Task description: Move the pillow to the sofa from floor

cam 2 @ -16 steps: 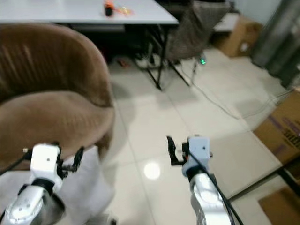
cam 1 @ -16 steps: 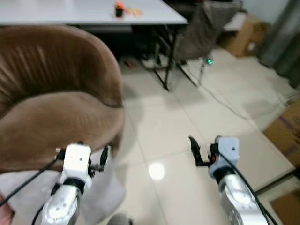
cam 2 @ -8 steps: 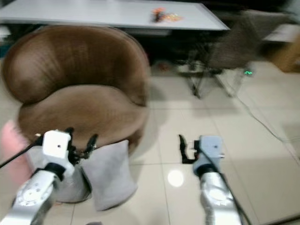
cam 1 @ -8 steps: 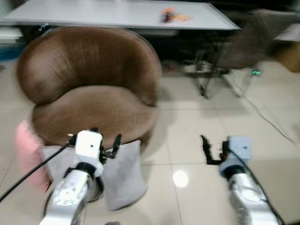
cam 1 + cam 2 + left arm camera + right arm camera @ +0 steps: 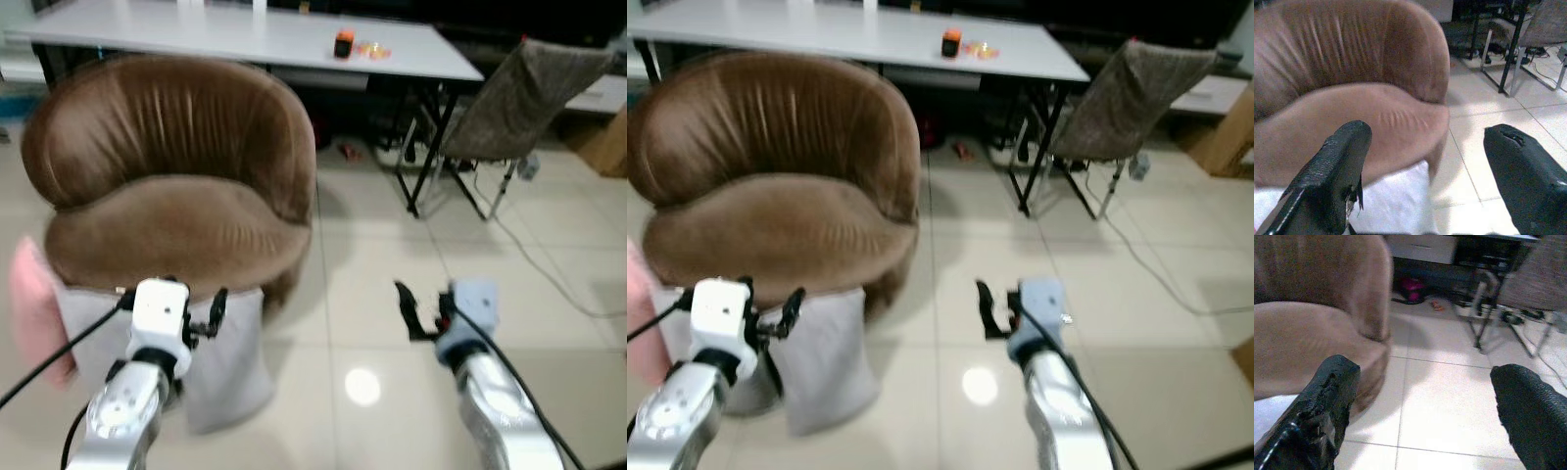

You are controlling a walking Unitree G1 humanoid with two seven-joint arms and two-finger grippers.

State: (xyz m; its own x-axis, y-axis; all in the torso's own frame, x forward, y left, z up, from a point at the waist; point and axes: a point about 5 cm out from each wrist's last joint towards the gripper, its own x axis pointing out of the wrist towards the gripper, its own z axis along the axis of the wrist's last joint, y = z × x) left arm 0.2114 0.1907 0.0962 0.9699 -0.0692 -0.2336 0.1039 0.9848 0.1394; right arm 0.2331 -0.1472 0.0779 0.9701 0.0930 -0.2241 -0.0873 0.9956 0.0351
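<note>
Both grippers hang about where they did a moment ago, in front of the sofa (image 5: 167, 186), and their fingers are spread just as wide. What changed is the camera: it turned, so the round brown sofa now sits a bit more to one side, and the picture is sharper.

The grey pillow (image 5: 230, 357) stands on the pale tiled floor (image 5: 392, 264). It leans against the front of the sofa, touching its base. It is not on the seat.

A pink pillow (image 5: 34, 308) is also on the floor, at the sofa's left front corner, beside the grey one.

The left gripper (image 5: 196, 318) hovers right in front of the sofa, just above the top of the grey pillow. Its two black fingers (image 5: 1334, 171) are wide apart and hold nothing. In its wrist view the sofa seat shows between them, with the pillow's pale top just below.

The right gripper (image 5: 411, 313) hovers over bare floor, off to the right of the sofa and well apart from the pillow. Its fingers (image 5: 1327, 401) are also wide apart and hold nothing.

Behind the sofa stands a long white table (image 5: 245, 39) with a small orange thing (image 5: 344, 44) on it. To the right of the sofa, farther back, is a chair (image 5: 519, 93) with a grey-brown cover. A thin cable (image 5: 549, 279) runs over the floor near the chair.
</note>
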